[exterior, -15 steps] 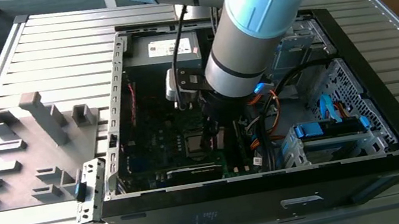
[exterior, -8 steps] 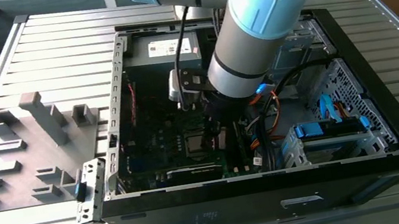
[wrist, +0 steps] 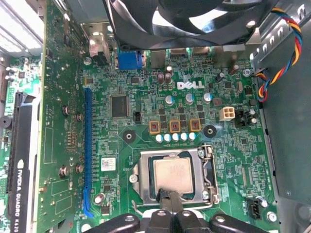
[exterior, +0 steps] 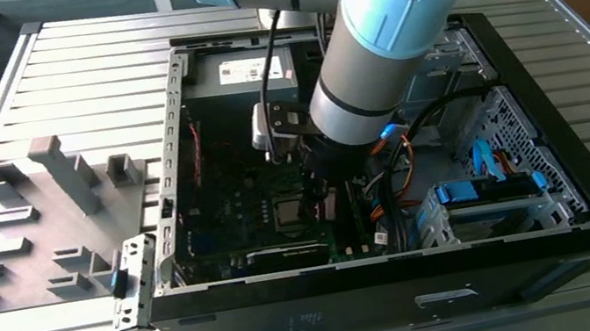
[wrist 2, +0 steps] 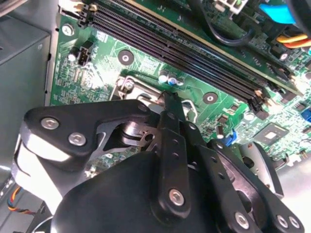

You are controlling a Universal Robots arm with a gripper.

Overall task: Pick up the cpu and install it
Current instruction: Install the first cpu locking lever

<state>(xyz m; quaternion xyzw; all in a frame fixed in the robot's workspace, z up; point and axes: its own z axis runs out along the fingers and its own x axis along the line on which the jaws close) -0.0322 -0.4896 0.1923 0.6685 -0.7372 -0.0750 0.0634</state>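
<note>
Computer case (exterior: pixel 585 199) laid open on the slatted table (exterior: pixel 80 84), arm reaching inside.
The cpu (wrist: pixel 173 175) is seated in the motherboard (wrist: pixel 146 111) socket; the gripper (wrist: pixel 169 198) is narrowed to a near-closed pinch at the chip's edge, nothing lifted.

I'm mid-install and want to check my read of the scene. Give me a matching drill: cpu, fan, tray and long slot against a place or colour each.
Things:
1. cpu
2. fan
3. tray
4. long slot

Descriptions:
A. blue, on the green board
B. grey, outside the case on the exterior view's left
C. silvery, lying in the socket frame
D. black blades, by the board's edge

Pairs: 1-C, 2-D, 3-B, 4-A
</note>
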